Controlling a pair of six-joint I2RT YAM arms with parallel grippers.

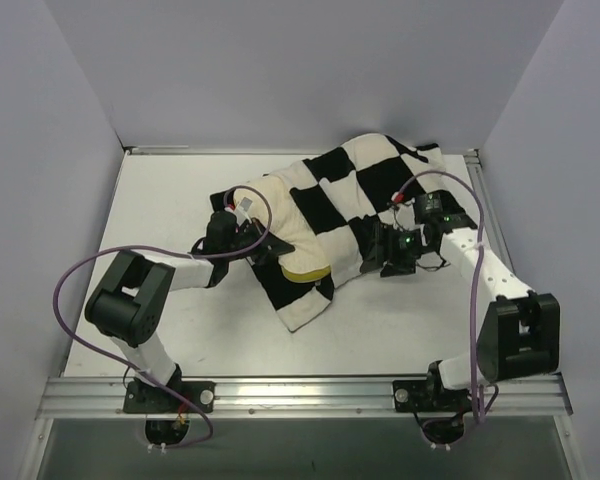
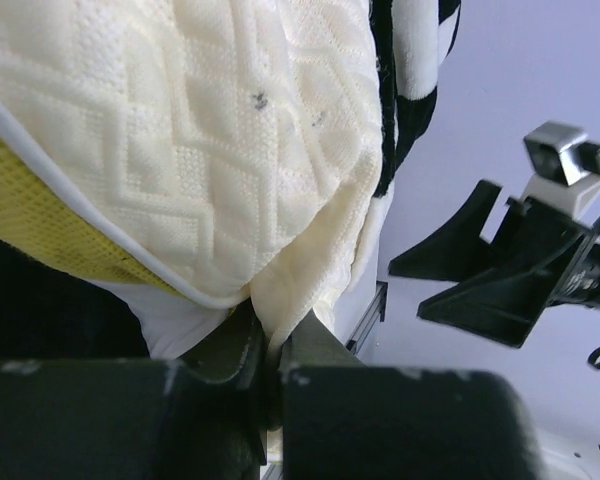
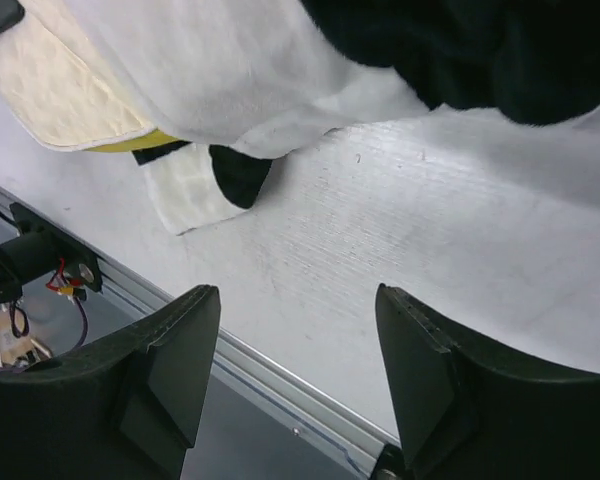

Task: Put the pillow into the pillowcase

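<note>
Standing at the near edge, I see the left arm (image 1: 140,300) folded at its elbow and reaching forward to the bare end of the pillow (image 2: 210,150). The right arm (image 1: 500,290) rises from its base and bends back leftward, with its wrist low over the worktop (image 1: 170,200).

The left jaws are pinched tight on a fold of the pillow's quilted cream cover, close to where it meets the yellow side edge. The right jaws stand wide apart and empty. They hover over bare worktop just beside the near hem of the pillowcase (image 3: 260,70) and touch nothing.

Further in, the pillow lies mid-worktop with its left end and a strip of yellow edge showing. The rest is under the checkerboard pillowcase, which runs off toward the far right corner. I cannot say whether that part is properly inside or only draped over.

The pillow looks light, soft and bulky to me, so a pinch likely gathers cover more than filling, and it should sag when lifted. The case looks limp and should bunch rather than slide. I'd take it by one layer of the open hem while the left jaws hold the pillow's end.
</note>
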